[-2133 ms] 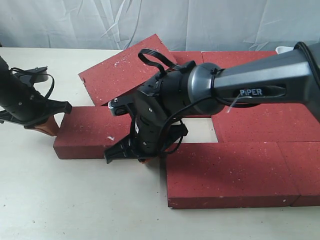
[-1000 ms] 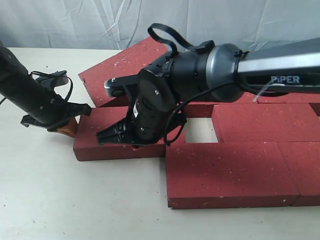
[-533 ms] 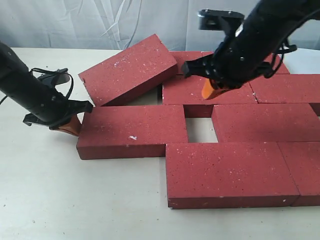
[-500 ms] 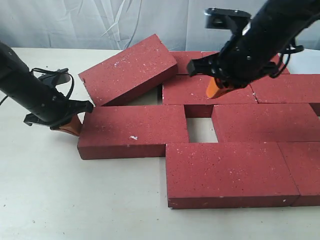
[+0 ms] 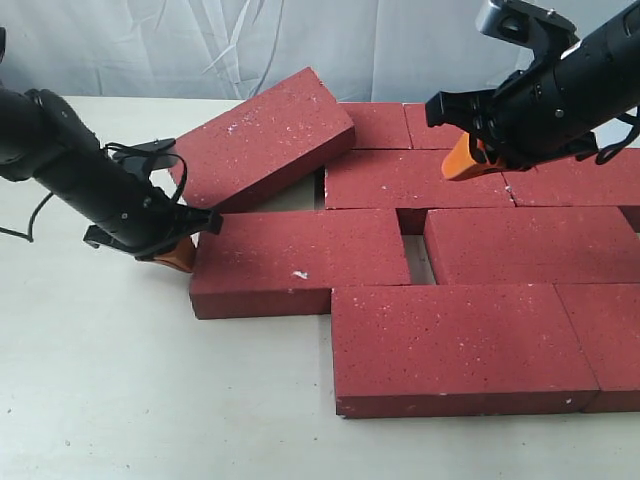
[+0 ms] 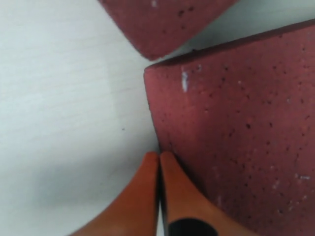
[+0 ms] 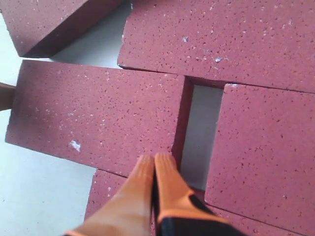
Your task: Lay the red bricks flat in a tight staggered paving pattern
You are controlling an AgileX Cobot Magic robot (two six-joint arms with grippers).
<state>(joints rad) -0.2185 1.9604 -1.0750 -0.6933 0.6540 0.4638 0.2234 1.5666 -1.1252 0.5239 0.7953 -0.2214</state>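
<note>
Left gripper (image 5: 180, 250) is closed right down, its two orange fingers (image 6: 145, 191) pressed flat together with nothing between them. Their tips bear on the short end face of the loose brick (image 5: 300, 262), low down near the corner by the bare table (image 5: 110, 400). By my reading the step in hand is a shove along the brick's length to shut the gap (image 5: 415, 258) at the loose brick's far end, where a slot of tabletop shows between it and its row neighbour (image 5: 530, 245). Along the loose brick's long side that faces the exterior camera, a front-row brick (image 5: 460, 345) lies flat and overlaps part of its length, so the stagger looks right there. Behind its other long side a skewed brick (image 5: 262, 135) sits turned out of line and, it seems, propped on a back-row brick (image 5: 415, 180); that one is not yet laid. The next move calls for a straight, level push, kept low on the end face so the loose brick slides without swivelling or riding up, until the ends meet. Right gripper (image 5: 462, 160) is likewise closed and empty, hanging in the air above the back row, beyond the gap from the loose brick, and touching nothing I can make out.
</note>
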